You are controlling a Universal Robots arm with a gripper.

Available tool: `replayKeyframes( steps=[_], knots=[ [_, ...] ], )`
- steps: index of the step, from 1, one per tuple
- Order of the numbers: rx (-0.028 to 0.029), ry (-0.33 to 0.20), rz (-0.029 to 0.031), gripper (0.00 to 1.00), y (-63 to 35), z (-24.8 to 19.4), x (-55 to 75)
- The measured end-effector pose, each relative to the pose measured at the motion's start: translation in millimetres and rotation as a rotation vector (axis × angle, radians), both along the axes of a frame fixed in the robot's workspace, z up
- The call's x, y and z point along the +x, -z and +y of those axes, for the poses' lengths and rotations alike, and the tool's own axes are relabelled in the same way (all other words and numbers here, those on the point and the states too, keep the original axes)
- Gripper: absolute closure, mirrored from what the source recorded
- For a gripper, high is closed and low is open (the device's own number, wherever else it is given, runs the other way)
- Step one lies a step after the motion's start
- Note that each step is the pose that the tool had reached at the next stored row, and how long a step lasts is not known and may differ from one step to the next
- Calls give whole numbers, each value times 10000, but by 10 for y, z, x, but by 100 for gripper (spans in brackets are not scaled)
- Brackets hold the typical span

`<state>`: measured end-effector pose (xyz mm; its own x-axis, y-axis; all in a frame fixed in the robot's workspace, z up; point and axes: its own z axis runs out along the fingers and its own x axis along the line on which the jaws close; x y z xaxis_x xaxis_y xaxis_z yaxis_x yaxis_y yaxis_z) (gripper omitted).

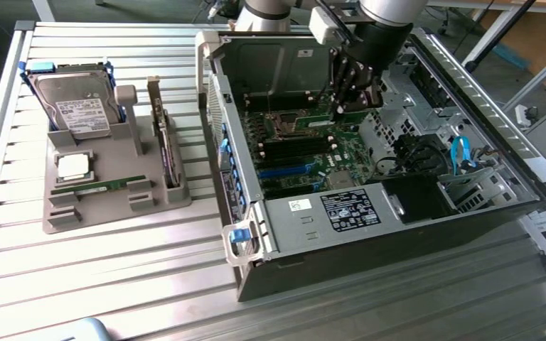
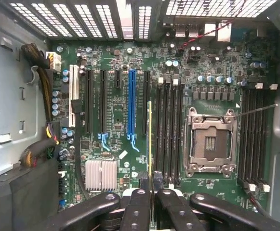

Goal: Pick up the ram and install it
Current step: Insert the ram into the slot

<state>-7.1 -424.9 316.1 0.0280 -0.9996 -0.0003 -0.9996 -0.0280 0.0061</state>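
Slatted metal table point(image 1: 111, 284), open computer case point(image 1: 368, 249): gripper point(image 2: 149, 182) is clamping the ram point(image 2: 149, 139) edge-on above the memory slots point(image 2: 168, 130); pickup done, seating pending.

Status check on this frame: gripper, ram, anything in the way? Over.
Copy: gripper shut on ram. It hangs edge-on over motherboard, beside memory slots. No obstruction seen at slots.

Pincer point(image 1: 355, 105) inside open computer case point(image 1: 261, 65), above motherboard point(image 1: 297, 142)

Silver-grey arm point(image 1: 387, 11), black wrist point(image 1: 379, 42), black tool point(image 2: 149, 182) with rounded link bars point(image 2: 89, 208), screw heads point(image 2: 110, 197), perhaps a pale box point(image 1: 328, 27).
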Motion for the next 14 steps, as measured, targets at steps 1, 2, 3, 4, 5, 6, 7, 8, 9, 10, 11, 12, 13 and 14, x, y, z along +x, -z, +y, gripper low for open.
replayKeyframes(
  steps=[1, 2, 3, 4, 5, 6, 7, 8, 9, 10, 11, 12, 13, 14],
  knots=[
    [-1, -1, 0, 88, 17, 0, -1],
    [-1, 0, 1, 88, 35, 0, -5],
    [-1, 0, 1, 88, 51, 0, -5],
    [-1, -2, 0, 88, 67, 0, -5],
    [-1, -1, 0, 88, 80, 0, -6],
    [-1, 0, 0, 88, 90, 0, -6],
    [-2, 1, 0, 88, 101, 0, -9],
    [-3, 4, 0, 88, 111, 0, -12],
    [-4, 2, 0, 88, 123, 0, -12],
    [-5, 1, 0, 88, 137, 0, -12],
    [-5, 2, 0, 88, 150, 0, -12],
    [-5, 2, 0, 88, 162, 0, -13],
    [-6, 5, 0, 88, 185, 0, -20],
    [-6, 5, 0, 88, 200, 0, -22]
  ],
)
